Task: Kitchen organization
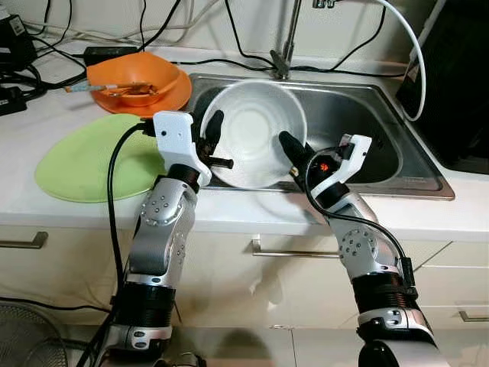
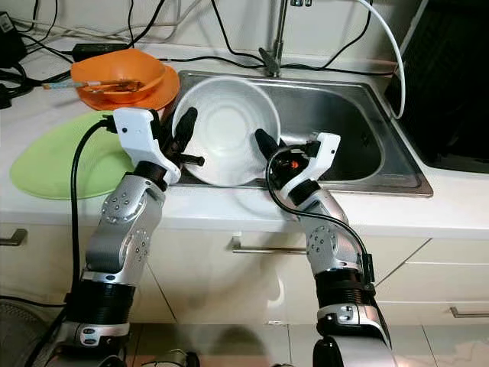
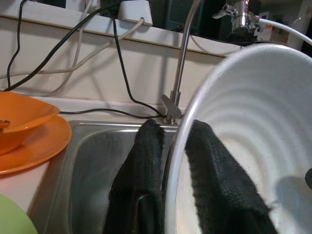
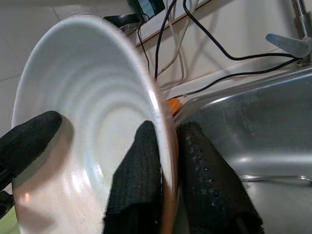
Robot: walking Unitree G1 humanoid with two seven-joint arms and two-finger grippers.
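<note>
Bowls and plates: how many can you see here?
4. A white bowl held over the sink by both grippers; an orange bowl on an orange plate; a green plate on the counter. More may be hidden.

A large white bowl with faint concentric ridges inside is tilted steeply on edge, its open side facing the robot. It sits over the front left part of the steel sink, its rim pinched on both sides.
</note>
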